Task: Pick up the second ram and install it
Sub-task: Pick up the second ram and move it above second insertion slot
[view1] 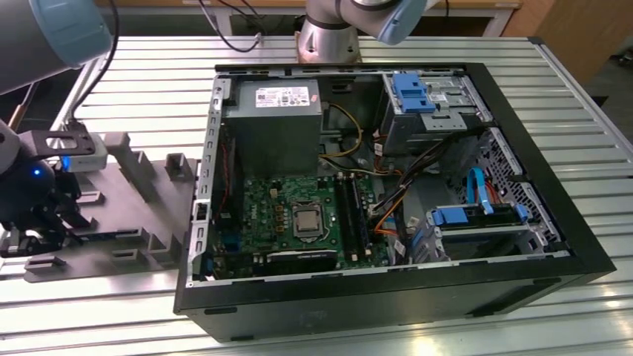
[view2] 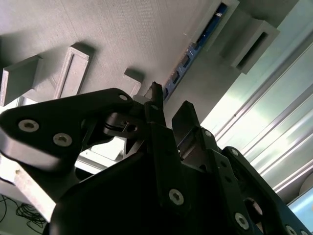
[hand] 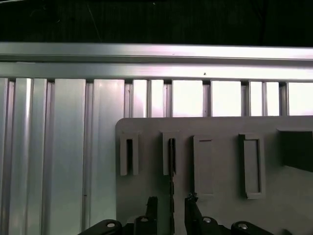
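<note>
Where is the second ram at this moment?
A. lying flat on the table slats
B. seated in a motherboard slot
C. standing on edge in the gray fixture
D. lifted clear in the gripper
C: the second ram stands on edge in the gray fixture, in line with the gap of the open gripper.

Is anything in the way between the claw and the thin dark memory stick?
No. In the first wrist view, the open claw straddles the thin dark memory stick standing in the gray plastic fixture, with bare gaps either side.
</note>
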{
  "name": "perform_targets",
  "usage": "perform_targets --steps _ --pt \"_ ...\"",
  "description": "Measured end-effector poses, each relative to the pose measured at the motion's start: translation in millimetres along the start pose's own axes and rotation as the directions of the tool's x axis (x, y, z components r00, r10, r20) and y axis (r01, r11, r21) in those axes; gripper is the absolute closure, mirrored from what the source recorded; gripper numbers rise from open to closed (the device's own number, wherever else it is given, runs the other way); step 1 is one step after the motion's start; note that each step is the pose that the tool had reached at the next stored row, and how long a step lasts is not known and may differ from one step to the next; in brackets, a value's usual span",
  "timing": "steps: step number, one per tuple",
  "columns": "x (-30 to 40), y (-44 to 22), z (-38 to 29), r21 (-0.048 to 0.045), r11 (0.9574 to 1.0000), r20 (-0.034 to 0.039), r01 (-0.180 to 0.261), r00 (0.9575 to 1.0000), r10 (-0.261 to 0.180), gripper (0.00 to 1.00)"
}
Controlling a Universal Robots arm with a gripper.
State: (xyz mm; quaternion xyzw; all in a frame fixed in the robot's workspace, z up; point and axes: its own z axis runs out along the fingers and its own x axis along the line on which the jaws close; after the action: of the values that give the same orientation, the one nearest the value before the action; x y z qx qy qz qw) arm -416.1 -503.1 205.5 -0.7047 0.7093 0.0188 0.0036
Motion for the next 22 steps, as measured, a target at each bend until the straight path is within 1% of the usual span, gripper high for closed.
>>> perform_targets --steps 12,18,22 --pt "-1.1 3.2 9.1 0.0064 1.0 -0.0001 0.003 1.0 -0.003 0.64" --pt "-1.6 3.4 10.0 0.0085 0.9999 -0.0002 0.011 0.9999 -0.011 0.64" --pt "-1.7 3.5 9.3 0.0084 0.9998 -0.0003 0.015 0.9999 -0.015 0.64"
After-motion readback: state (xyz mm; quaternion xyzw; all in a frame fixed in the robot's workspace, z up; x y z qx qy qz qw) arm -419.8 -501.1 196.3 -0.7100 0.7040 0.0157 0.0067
